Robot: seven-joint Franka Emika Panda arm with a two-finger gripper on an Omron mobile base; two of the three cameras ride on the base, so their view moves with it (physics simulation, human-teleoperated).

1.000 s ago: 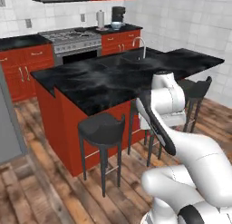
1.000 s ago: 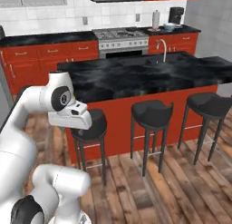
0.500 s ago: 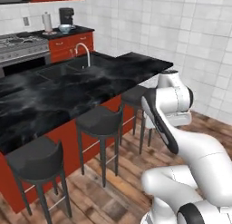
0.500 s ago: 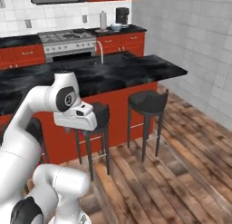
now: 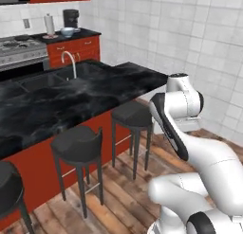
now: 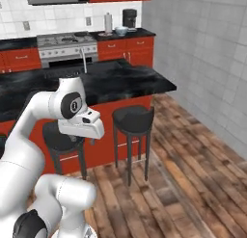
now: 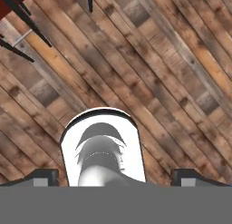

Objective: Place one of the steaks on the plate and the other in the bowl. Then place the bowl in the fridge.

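— How far along are you?

— Hardly begun, by my reading. Your base faces the island point(image 5: 71, 95), with stools point(image 5: 78, 144) along its near edge, and your arm point(image 5: 180, 114) is folded up well short of it. Nothing of the task lies on the black top as far as I can make out.

— And the bowl?

— A pale bowl point(image 5: 68, 31) sits at the right end of the far counter point(image 5: 83, 35), just beside the coffee machine point(image 5: 70, 17). It is too small to tell what it holds, if anything.

— The claw?

— Your claw point(image 7: 116, 177) is spread wide with nothing in it, facing down at the floor point(image 7: 149, 73). So count every step as left: one steak to the plate, the other to the bowl, then the bowl into the fridge
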